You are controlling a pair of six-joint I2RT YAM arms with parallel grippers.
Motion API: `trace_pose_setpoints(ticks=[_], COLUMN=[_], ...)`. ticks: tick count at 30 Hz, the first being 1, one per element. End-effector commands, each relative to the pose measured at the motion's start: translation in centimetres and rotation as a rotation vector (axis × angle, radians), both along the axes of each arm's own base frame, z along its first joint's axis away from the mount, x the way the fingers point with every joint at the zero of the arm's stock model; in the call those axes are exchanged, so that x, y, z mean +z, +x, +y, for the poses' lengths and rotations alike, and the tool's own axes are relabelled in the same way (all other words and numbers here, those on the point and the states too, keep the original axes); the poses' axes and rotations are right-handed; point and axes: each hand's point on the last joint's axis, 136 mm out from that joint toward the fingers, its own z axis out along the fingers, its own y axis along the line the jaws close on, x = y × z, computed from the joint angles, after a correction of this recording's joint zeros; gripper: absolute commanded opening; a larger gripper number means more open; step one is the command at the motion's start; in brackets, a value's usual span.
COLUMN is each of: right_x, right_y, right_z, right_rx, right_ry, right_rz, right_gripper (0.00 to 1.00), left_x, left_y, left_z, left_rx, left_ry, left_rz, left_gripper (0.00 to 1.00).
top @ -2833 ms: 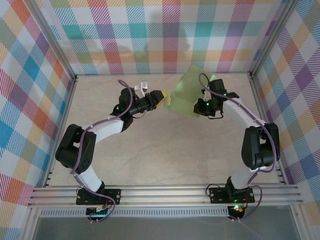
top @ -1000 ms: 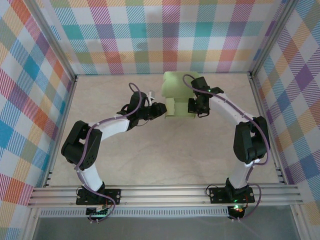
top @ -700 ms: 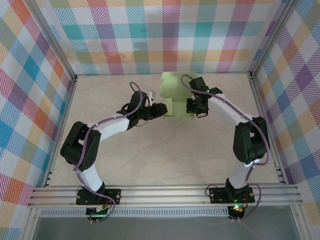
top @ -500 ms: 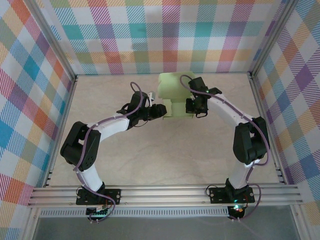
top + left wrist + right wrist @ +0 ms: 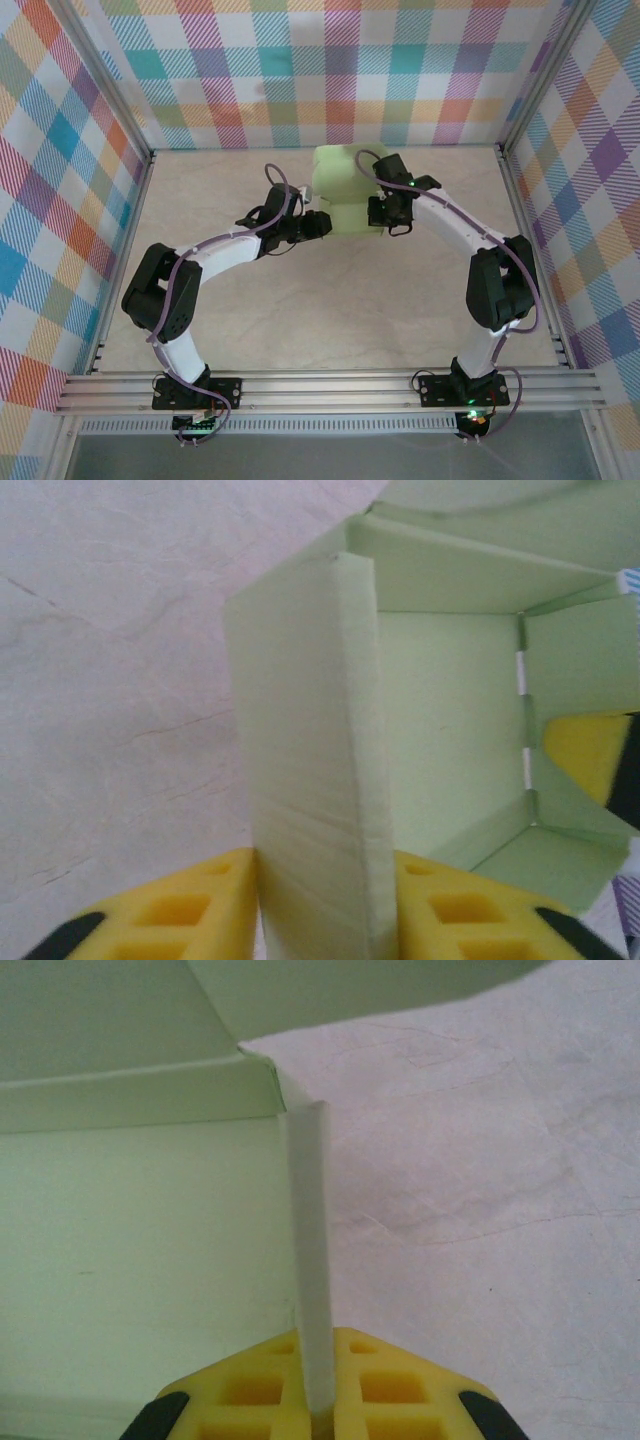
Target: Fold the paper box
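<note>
Box: pale green card box (image 5: 342, 188), part folded, at the back middle of the worktop (image 5: 330, 310), between the two claws.
Left claw: the left claw (image 5: 322, 224) is closing on the box's left wall; from its wrist, the claw (image 5: 320, 905) has a doubled upright panel between yellow pads.
Right claw: the right claw (image 5: 378, 212) grips the right wall; from its wrist, the claw (image 5: 320, 1400) is closed on a thin upright edge.
Hidden: in the top view the claws' own bodies cover both sets of fingertips.
Cut off: the frame edges crop the box (image 5: 450, 730) in both wrist views.
Unclear: whether the box's base touches the worktop.
</note>
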Motion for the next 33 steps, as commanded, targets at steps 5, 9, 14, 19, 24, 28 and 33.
trace_pose_setpoints(ticks=[5,9,14,19,24,28,33], right_x=[3.3,3.0,2.7,3.7,4.1,3.8,3.4], right_y=[0.3,0.3,0.6,1.1,0.9,0.5,0.5], right_z=[1.9,2.1,1.6,1.3,3.6,5.9,7.3], right_rx=[0.048,0.055,0.042,-0.005,-0.058,-0.103,-0.076], right_ry=[0.063,0.027,-0.091,-0.228,-0.233,-0.246,-0.253], right_rz=[-0.078,-0.082,-0.105,-0.187,-0.245,-0.273,-0.279], right_gripper=[0.0,0.0,0.0,0.0,0.0,0.0,0.0], left_x=[0.7,1.1,2.0,1.5,0.7,0.6,0.9], left_y=[0.1,0.0,-0.1,0.4,1.0,1.5,1.5], left_z=[-1.0,-1.0,-1.0,-0.2,0.3,0.5,0.5], left_rx=[-0.021,-0.018,-0.005,0.059,0.129,0.187,0.197], left_ry=[0.032,0.065,0.085,0.128,0.154,0.156,0.154], left_rz=[-0.023,-0.03,-0.05,-0.047,-0.013,-0.004,-0.014], left_gripper=[0.21,0.21,0.27,0.07,0.0,0.0,0.0])
